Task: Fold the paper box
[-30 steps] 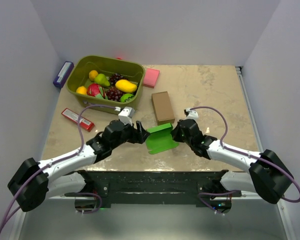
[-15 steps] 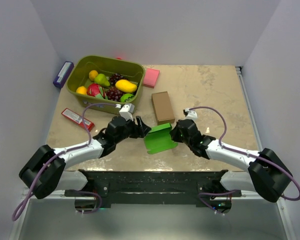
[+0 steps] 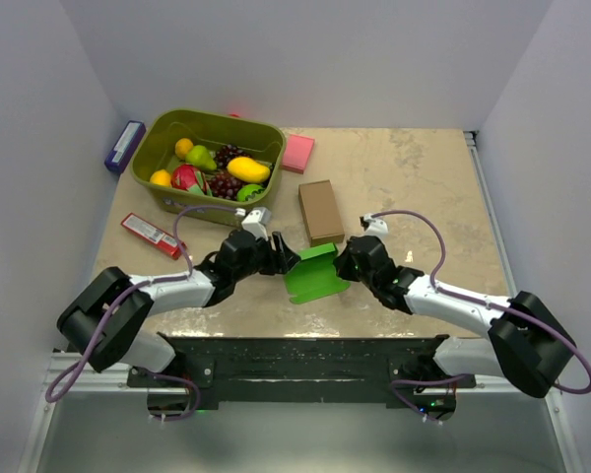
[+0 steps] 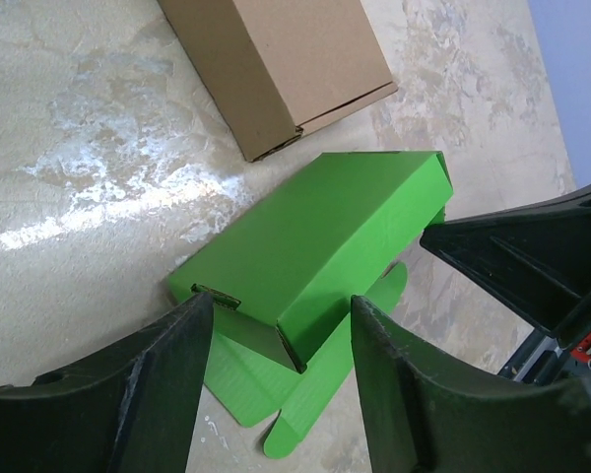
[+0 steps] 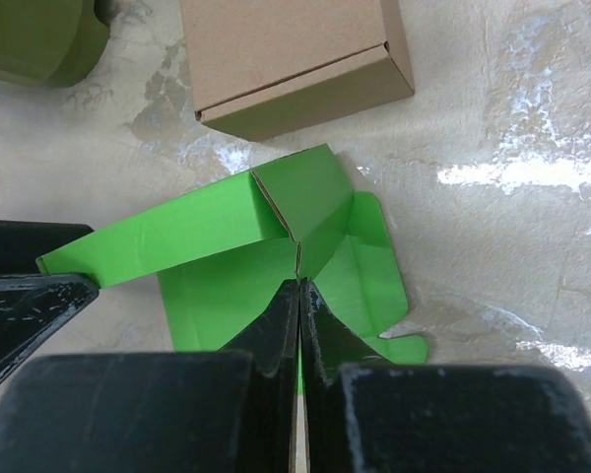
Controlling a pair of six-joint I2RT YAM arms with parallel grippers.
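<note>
Two claws sit at opposite ends of the paper box [image 3: 315, 274]. It lies on the surface [image 3: 424, 187] approx. midway btwn the arms, near the front edge. It's just in front of the brown cardboard box [image 3: 321, 211] and not touching it.

The blank is part-folded. One long panel w/ its side wall stands up like a shallow roof. The rest lies flat on the surface, w/ rounded tabs pointing toward the arm bases. The long axis runs left-right from claw to claw, slightly skewed, so the right end sits a bit farther back, toward the brown box's near corner.

Your left claw [image 3: 284, 258] is released, fingers well apart, straddling the left end of the raised panel. In the left wrist view the panel's corner lies right by the tip of one finger [image 4: 167, 374]; whether they touch, can't tell.

Your right claw [image 3: 343, 262] is clenched at the right end, fingers pressed flat together. The right wrist view shows a sliver of green card pinched btwn them, so it's grasping the paper box by a thin wall.

At the far left you have an olive basket [image 3: 217, 118] of fruit, a pink pad [image 3: 297, 153] beside it and a red packet [image 3: 152, 235] in front. All sit well apart from the green card.
</note>
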